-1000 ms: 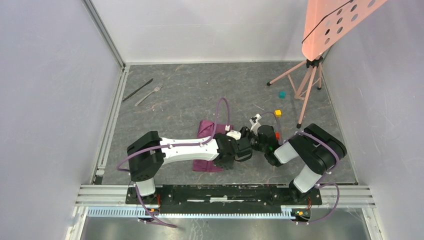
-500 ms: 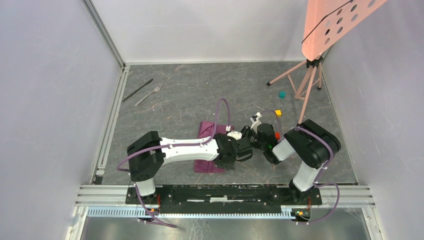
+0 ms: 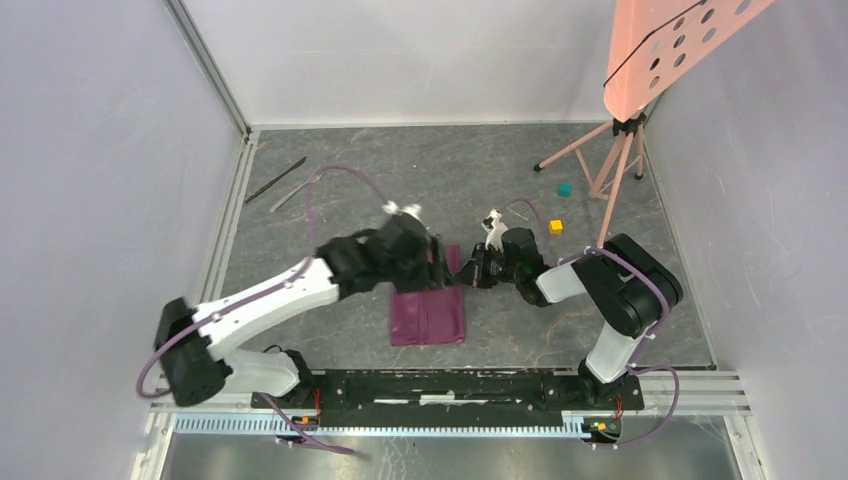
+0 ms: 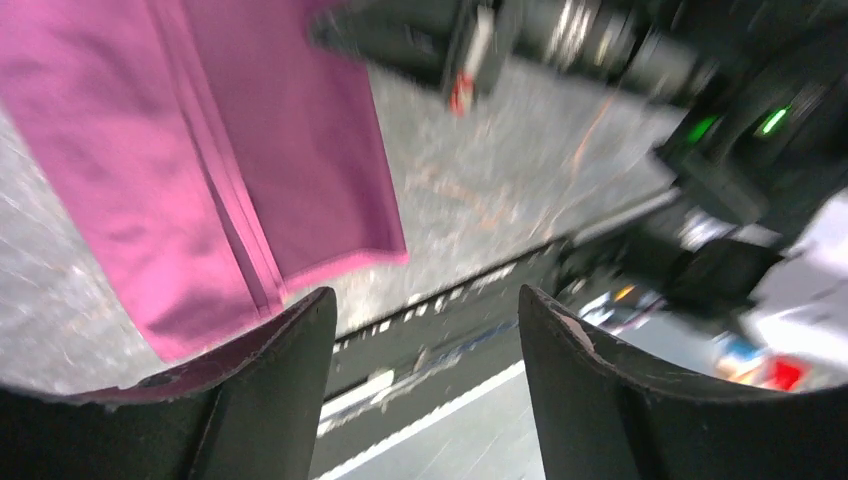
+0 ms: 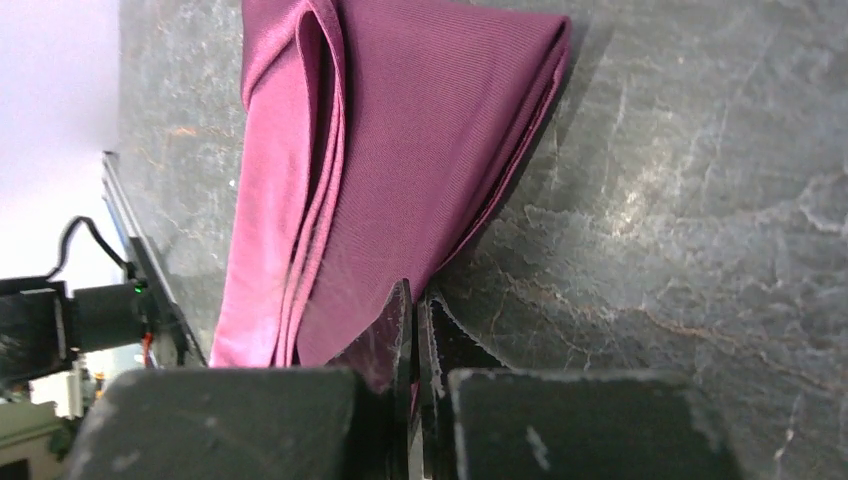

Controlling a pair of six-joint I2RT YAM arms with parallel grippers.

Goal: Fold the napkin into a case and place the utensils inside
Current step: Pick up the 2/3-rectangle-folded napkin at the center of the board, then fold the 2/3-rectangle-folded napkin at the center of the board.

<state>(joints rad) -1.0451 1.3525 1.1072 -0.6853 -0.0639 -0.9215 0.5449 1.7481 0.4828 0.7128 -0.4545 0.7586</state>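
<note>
Now, starting at your far left: the knife (image 3: 277, 179) and the fork (image 3: 284, 198) lay side by side near the far left edge of the counter (image 3: 380, 160). Both slanted from about 7 to 1 o'clock, and they sat well apart from the napkin (image 3: 428, 315), at roughly 10 o'clock from it. The left arm's purple cable (image 3: 340, 170) looped over the fork's far end.

Your left pincer (image 3: 432, 262) hung over the napkin's far end with its jaws spread wide and nothing between them. In its wrist view the cloth (image 4: 200, 150) lay off toward 10 o'clock of the left pincer (image 4: 425, 360).

The napkin sat near the middle of the counter as a narrow layered strip. Its long axis ran close to 12-to-6 and a fold line ran down its length.

Your right pincer (image 3: 472, 272) was at the strip's far right edge, and its wrist view showed the right pincer (image 5: 413, 320) clamped fully down on that cloth edge (image 5: 400, 150).

As I judge it, the left arm was much the nearer to the cutlery, and a swing toward 10 o'clock met nothing but its own cable.

The yellow cube (image 3: 555, 227), the teal cube (image 3: 564, 188) and the tripod (image 3: 610, 170) stood off at 2 o'clock, out of that path.
</note>
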